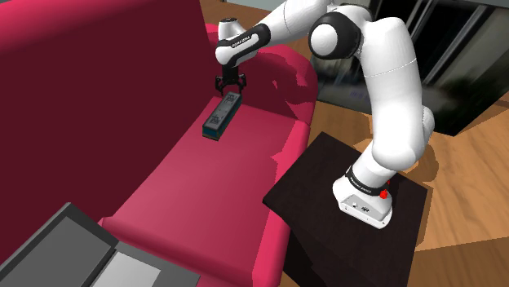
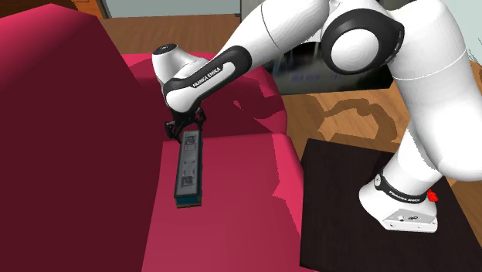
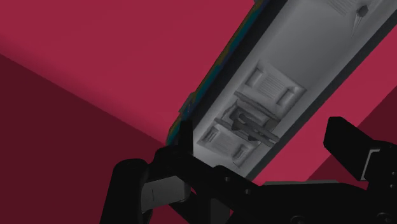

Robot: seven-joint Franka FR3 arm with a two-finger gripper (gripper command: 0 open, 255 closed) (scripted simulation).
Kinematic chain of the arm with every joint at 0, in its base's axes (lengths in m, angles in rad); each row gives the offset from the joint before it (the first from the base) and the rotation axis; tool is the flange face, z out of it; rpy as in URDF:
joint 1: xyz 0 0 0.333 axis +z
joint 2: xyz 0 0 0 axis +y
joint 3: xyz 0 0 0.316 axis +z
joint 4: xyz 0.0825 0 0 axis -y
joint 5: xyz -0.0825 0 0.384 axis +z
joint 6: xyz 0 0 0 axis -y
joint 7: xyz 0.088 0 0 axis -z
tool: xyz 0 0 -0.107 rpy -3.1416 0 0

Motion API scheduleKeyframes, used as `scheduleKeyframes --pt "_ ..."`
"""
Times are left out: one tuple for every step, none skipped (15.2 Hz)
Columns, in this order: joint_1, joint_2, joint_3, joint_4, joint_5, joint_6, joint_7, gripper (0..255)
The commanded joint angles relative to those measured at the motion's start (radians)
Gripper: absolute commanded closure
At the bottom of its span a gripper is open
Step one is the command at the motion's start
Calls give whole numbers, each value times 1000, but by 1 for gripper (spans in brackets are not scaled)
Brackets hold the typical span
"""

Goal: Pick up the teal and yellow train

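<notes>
Pincer (image 1: 231,90) spread: in the wrist view the two black fingers stand apart on either side of one end of the train (image 3: 280,70). One finger (image 3: 184,135) sits right against the train's teal-edged side, the other (image 3: 347,143) is clear of it with a strip of red cushion showing between. Not pinching. Train is long and narrow, grey on its upper face with moulded detail, teal along the sides with a trace of yellow at the edge. Shoulder view: train (image 1: 220,116) lies on the seat of the red sofa (image 1: 204,187), close to the foot of the darker backrest (image 1: 98,98), lengthwise along it, pincer at its far end. Second exterior view: pincer (image 2: 188,127) is over the train's upper end, and the train (image 2: 188,171) runs down the picture from there. Cannot tell whether that end rests on the cushion or is slightly raised. Arm reaches over from the dark box stand (image 1: 318,175), which stands beside the sofa on a wooden floor (image 1: 465,187). A flat grey object (image 1: 65,253) is at the shoulder view's lower left, well apart from the train.
</notes>
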Motion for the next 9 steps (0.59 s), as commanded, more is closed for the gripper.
scheduleKeyframes --pt "0 10 0 -4 0 14 0 0" --pt "0 10 0 -4 0 14 0 0" --pt "0 8 0 -6 0 14 1 255" --pt "0 8 0 -7 0 15 1 255" --pt "0 7 0 -7 0 14 1 255" --pt "1 8 0 -6 0 14 1 255" --pt "1 8 0 -7 0 14 1 255" --pt "1 7 0 -7 0 14 1 255" --pt "1 7 0 -8 0 15 1 255"
